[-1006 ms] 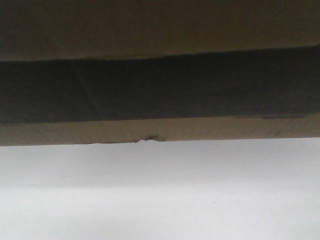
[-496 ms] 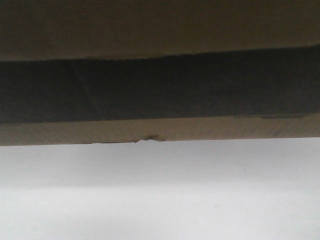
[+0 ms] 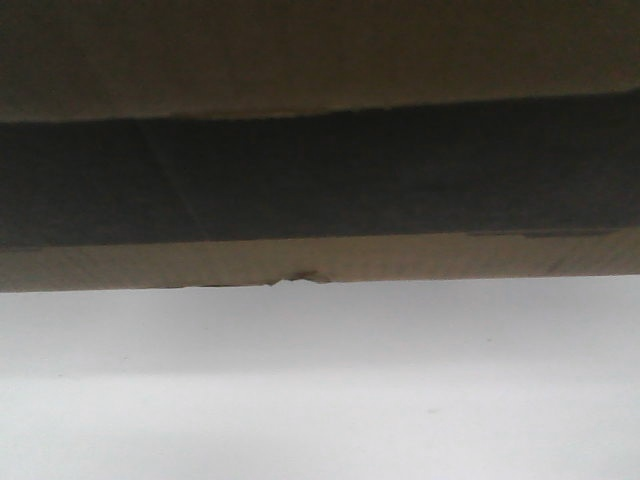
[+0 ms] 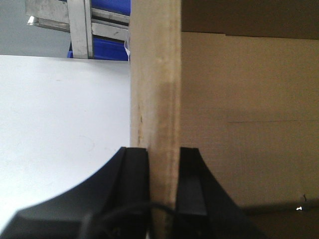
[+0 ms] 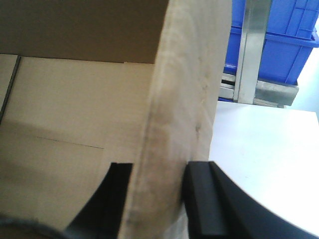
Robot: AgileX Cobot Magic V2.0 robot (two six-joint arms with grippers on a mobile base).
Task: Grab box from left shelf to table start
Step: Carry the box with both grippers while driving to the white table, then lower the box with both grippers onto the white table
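Pinching the box (image 3: 320, 60) walls are the left gripper (image 4: 163, 153) and right gripper (image 5: 159, 168)

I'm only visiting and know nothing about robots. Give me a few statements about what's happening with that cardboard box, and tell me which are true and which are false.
1. The left gripper and the right gripper each have a cardboard wall of the box between their fingers. True.
2. The box is made of blue plastic. False: it is brown cardboard; the blue bins stand beyond it, by a metal rack.
3. In the front view, a white table shows below the box. True.
4. The left gripper is wide open and holds nothing. False: it is shut on the box's wall.
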